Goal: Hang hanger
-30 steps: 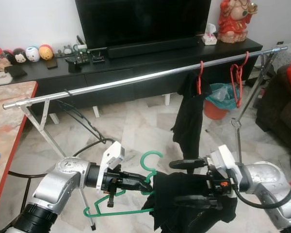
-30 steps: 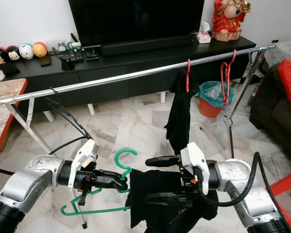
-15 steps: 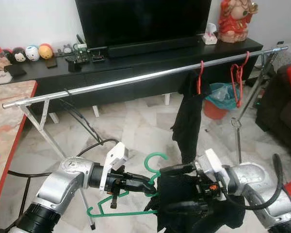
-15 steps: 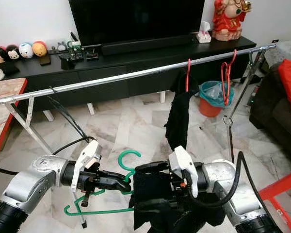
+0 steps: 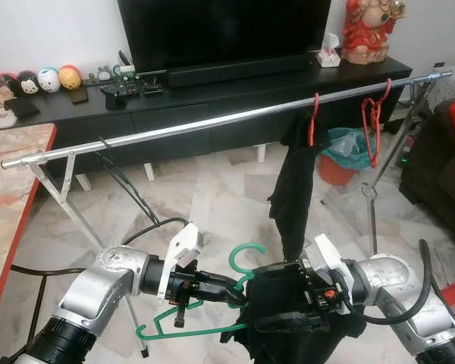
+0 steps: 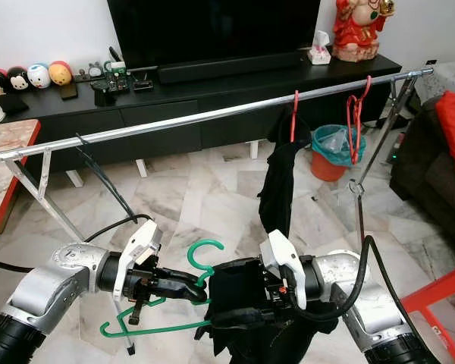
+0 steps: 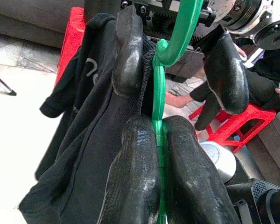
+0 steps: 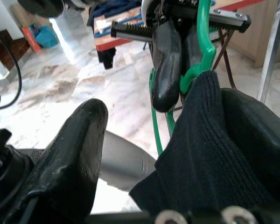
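- Green hanger (image 5: 236,282): below the steel rail (image 5: 212,124), neck clamped by left gripper (image 5: 237,289).
- Black garment (image 5: 288,318): draped beside hanger; right gripper (image 5: 277,297) fingers spread around it.

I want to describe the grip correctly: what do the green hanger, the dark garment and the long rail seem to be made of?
Green hanger: probably plastic, smooth, evenly coloured, slightly glossy; the left gripper pinches it. Dark garment: knitted fabric, matte, with a ribbed weave visible in the right wrist view, between the right gripper's open fingers. Rail: metal, apparently chromed, with bright reflections.
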{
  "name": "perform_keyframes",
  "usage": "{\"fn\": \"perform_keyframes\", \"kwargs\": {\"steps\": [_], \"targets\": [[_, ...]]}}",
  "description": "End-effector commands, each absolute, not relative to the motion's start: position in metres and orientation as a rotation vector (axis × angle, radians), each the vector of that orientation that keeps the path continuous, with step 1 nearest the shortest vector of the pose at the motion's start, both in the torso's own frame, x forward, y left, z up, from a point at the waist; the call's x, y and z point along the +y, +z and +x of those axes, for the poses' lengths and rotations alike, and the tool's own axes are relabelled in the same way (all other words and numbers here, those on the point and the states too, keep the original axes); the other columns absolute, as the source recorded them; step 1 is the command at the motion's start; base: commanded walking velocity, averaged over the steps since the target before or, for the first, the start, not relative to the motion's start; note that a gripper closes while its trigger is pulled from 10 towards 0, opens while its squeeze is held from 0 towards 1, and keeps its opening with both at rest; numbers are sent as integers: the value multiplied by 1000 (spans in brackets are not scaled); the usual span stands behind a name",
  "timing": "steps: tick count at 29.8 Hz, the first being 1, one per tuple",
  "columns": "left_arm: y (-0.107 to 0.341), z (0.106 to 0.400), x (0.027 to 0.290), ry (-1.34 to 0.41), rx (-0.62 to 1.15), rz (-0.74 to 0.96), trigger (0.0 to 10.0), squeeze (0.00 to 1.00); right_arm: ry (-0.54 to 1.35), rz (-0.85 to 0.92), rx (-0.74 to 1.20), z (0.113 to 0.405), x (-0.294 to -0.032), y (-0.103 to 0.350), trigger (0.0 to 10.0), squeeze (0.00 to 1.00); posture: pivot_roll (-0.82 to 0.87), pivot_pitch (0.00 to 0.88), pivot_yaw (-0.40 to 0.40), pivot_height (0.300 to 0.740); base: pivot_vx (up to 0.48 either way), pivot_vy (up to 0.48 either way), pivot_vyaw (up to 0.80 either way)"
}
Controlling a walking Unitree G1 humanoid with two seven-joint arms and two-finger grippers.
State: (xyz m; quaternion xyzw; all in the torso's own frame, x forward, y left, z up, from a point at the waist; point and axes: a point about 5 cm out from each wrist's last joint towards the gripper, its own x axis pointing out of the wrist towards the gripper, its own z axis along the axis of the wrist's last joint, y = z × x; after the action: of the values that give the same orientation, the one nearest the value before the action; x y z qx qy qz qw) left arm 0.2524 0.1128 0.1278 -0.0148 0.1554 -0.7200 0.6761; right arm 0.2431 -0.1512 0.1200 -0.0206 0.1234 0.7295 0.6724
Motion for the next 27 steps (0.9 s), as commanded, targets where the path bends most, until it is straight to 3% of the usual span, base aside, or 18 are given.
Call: {"fn": "perform_keyframes", "kwargs": {"steps": [1,9,27], "targets": [[144,257,110,-1638,276,-10,10000,0,1687,-86,312,240,-150,116,0,0,16,28,36,740,0,0,0],[143,259,111,-1627,278,2,10000,0,1675,-218,424,238,-162,102,0,0,16,29,35,740,0,0,0],[142,260,110,-1608,273,5,10000,0,1665,-268,436,244,-167,104,0,0,11,37,28,740,0,0,0]]}}
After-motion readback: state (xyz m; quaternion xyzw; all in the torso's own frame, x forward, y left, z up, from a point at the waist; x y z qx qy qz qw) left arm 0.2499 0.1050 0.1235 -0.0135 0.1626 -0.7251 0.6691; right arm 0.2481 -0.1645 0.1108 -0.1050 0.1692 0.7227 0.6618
